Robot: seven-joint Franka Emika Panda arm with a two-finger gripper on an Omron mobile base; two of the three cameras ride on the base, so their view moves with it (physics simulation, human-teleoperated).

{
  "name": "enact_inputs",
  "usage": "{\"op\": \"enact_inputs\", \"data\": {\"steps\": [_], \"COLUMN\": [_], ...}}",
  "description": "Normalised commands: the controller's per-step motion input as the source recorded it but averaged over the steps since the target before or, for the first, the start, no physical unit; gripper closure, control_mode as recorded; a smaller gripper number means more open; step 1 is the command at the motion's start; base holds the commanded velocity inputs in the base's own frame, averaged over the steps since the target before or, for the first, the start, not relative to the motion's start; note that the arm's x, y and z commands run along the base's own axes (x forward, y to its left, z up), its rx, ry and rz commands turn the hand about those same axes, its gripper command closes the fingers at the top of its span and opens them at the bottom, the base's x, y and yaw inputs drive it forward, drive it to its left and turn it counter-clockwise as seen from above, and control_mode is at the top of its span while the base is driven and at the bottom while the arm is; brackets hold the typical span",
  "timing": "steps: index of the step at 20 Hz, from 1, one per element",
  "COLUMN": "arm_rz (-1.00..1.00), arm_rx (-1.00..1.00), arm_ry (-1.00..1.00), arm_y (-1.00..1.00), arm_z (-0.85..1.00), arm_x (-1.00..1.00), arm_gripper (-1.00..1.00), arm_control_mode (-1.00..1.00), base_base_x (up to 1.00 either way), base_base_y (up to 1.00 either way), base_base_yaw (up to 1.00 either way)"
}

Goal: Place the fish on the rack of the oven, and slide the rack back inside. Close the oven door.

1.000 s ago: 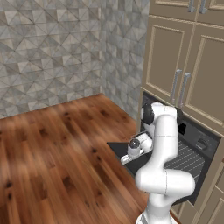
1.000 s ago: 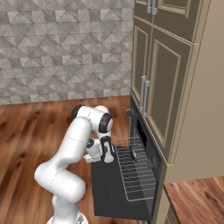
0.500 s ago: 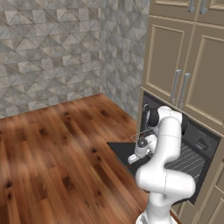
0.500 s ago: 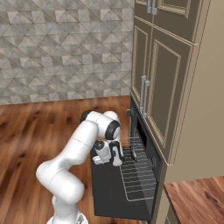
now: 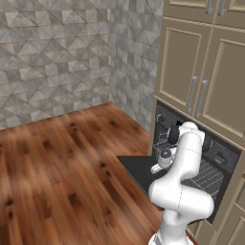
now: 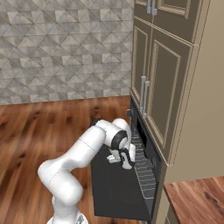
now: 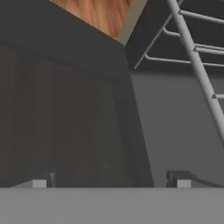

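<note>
In the left base view the oven (image 5: 210, 158) sits low in the beige cabinets (image 5: 206, 86), and the oven door (image 5: 143, 170) lies folded down flat, its near edge jutting over the wood floor (image 5: 62, 158). The rack (image 5: 206, 174) shows as a silver grid at the oven mouth, behind the arm. The gripper (image 5: 156, 168) hangs just above the door panel, pointing down. The floor to the left of the door is wide and open.

In the right base view the oven door (image 6: 113, 192) drops forward as a dark slab and the rack (image 6: 144, 168) lies along its inner end, against the oven (image 6: 151, 162) opening. The gripper (image 6: 124, 164) sits low at the rack's front rim, between the elbow and the cabinets (image 6: 162, 87). No fish can be made out.

In the hand view two dark fingertips (image 7: 181, 178) stand well apart, holding nothing. The oven door (image 7: 57, 113) runs ahead on one side, its edge dividing it from a grey surface. Bars of the rack (image 7: 194, 61) cross the upper right corner, and a wedge of floor (image 7: 103, 15) shows at top
</note>
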Motion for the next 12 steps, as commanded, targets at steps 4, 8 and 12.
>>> {"op": "enact_inputs", "data": {"steps": [4,8,12], "arm_rz": [0.00,0.00,0.00], "arm_rx": [-0.01,-0.04,-0.02], "arm_ry": [0.00,0.00,0.02], "arm_y": [-0.45,-0.25,-0.23], "arm_z": [-0.58,-0.26,-0.01], "arm_x": [0.72,0.71,0.36], "arm_gripper": [-1.00,-1.00,-1.00], "arm_control_mode": [-1.00,-1.00,-1.00], "base_base_x": [0.00,0.00,0.00], "base_base_y": [0.00,0.00,0.00], "base_base_yaw": [0.00,0.00,0.00]}}
